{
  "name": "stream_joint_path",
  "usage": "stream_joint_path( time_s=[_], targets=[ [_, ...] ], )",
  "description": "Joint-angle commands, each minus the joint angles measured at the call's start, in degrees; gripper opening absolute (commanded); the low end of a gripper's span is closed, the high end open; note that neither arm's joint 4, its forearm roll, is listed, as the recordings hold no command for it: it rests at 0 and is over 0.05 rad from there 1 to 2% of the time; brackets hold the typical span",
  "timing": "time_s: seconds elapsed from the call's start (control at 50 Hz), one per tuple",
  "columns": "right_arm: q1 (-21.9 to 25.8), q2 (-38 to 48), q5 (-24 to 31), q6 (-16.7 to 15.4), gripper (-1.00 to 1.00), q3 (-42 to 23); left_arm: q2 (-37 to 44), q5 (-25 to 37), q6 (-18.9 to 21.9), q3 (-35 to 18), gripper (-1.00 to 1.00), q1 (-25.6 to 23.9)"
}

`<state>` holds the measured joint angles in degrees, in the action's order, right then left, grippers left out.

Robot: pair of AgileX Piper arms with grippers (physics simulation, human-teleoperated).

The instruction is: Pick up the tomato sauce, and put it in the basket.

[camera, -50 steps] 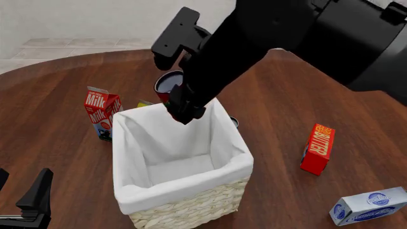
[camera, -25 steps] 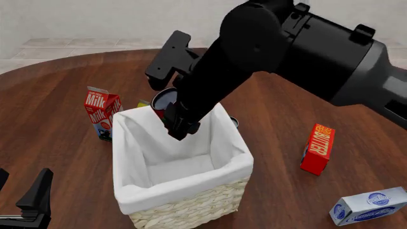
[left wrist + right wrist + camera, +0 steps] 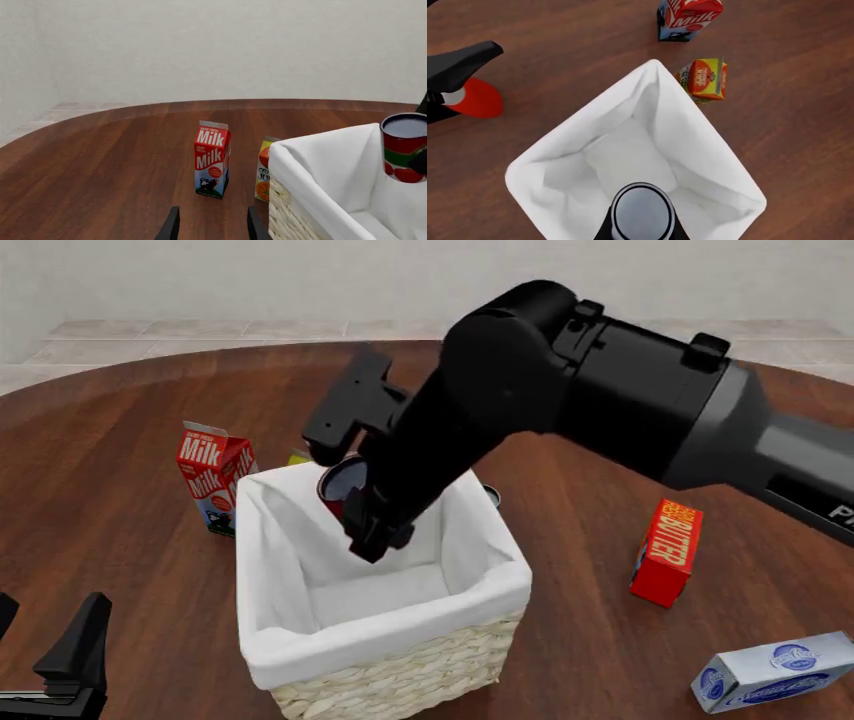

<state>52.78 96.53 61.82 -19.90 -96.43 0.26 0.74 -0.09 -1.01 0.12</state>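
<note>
Hanging over the open basket point(image 3: 387, 655), the tomato sauce point(image 3: 339, 483) is a short tin with a flat grey lid, a red label and a green band with red tomatoes printed low on its side. The right gripper point(image 3: 363, 510) is clamped on it, one finger at either side, and holds it just above the white cloth liner, near the basket's far rim. From the right wrist, only the lid point(image 3: 642, 212) shows — the label is hidden below it, and the fingers are cut off at the frame edge. In the front view the bulky black right arm point(image 3: 587, 410) covers most of the can and the table behind it. A milk carton point(image 3: 211, 478) stands just left of the basket; an orange juice carton point(image 3: 703, 78) is mostly hidden behind the rim from the front. A butter box point(image 3: 666, 552) stands well to the right, with a pale blue box point(image 3: 774, 670) nearer the edge. The left gripper point(image 3: 208, 227) sits low — its fingers parted and holding nothing.
</note>
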Motion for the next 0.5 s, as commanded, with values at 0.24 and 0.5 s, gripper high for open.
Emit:
stream_joint_path(
  time_s=[0.24, 0.5],
  targets=[
    [0.02, 1.32, -2.37, 1.25, -1.0, 2.78, -0.15, 0.11, 0.09, -0.01, 1.0, -0.02],
    [-0.12, 2.61, -3.86, 0.91, -1.0, 4.1, -0.15, 0.12, 0.08, -0.01, 1.0, -0.02]
  ],
)
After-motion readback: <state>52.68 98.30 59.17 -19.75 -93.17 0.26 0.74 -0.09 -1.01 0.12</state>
